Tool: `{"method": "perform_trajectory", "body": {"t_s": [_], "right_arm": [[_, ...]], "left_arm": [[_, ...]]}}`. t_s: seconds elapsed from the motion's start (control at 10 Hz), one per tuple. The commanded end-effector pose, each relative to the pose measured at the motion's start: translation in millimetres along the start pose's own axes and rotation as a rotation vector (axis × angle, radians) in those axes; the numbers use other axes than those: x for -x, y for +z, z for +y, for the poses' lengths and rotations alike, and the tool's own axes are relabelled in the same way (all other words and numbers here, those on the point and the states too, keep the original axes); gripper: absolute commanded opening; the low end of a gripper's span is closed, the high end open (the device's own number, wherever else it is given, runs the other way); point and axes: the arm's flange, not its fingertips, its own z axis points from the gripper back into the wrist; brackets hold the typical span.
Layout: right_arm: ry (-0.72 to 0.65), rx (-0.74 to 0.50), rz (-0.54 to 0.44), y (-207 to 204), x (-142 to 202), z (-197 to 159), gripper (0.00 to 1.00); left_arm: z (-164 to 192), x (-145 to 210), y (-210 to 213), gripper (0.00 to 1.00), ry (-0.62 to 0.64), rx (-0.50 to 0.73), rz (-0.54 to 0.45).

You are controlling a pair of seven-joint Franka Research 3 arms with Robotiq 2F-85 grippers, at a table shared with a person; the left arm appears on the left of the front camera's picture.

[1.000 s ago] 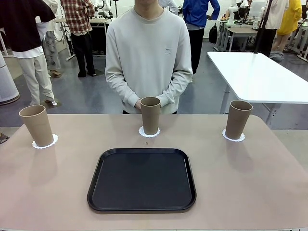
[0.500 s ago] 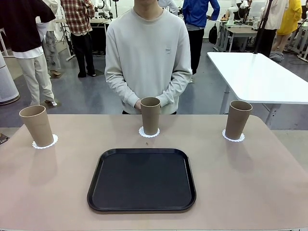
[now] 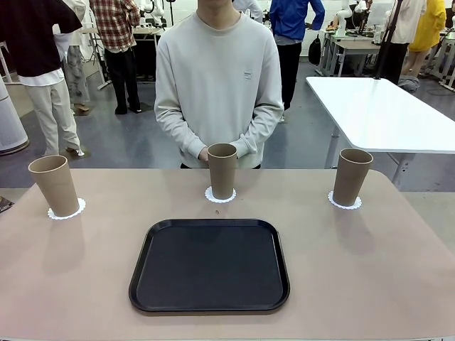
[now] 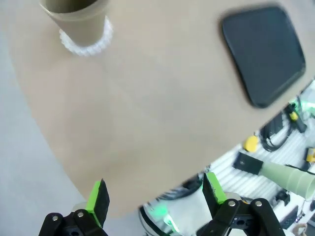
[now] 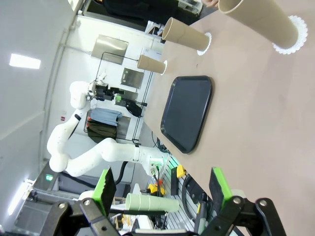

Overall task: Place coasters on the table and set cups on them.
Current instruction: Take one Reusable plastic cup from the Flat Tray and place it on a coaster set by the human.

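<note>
Left wrist view: cup (image 4: 78,17) cropped by top edge, its coaster (image 4: 88,43) blurred. Front view: person's hands (image 3: 205,154) partly hidden behind middle cup (image 3: 222,170).

A black rounded-square tray (image 3: 209,265) lies flat with nothing on it; a tiny brown speck (image 3: 216,212) sits just beyond its far edge. A person in a grey sweatshirt (image 3: 217,78) stands opposite; a white counter (image 3: 384,110) stands behind.

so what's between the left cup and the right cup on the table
In the front view, the middle cup on its coaster stands between the left cup and the right cup; the black tray lies nearer the robot.
</note>
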Motion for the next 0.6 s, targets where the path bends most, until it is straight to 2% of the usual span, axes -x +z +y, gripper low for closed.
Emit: {"method": "perform_trajectory", "body": {"t_s": [0.0,0.1,0.3,0.4,0.5], "right_arm": [[0.003,-0.008,-0.006,0,2,-1,1.00],[0.003,-0.008,-0.006,0,2,-1,1.00],[0.003,-0.008,-0.006,0,2,-1,1.00],[0.003,-0.008,-0.006,0,2,-1,1.00],[0.003,-0.008,-0.006,0,2,-1,1.00]], "left_arm": [[-17,13,4,1.00,-0.019,0.042,0.017],[0,0,0,1.00,0.000,0.000,0.000],[-14,10,1,1.00,-0.016,0.031,0.016],[19,7,0,1.00,0.019,0.332,-0.118],[43,6,0,1.00,0.047,0.501,-0.207]]}}
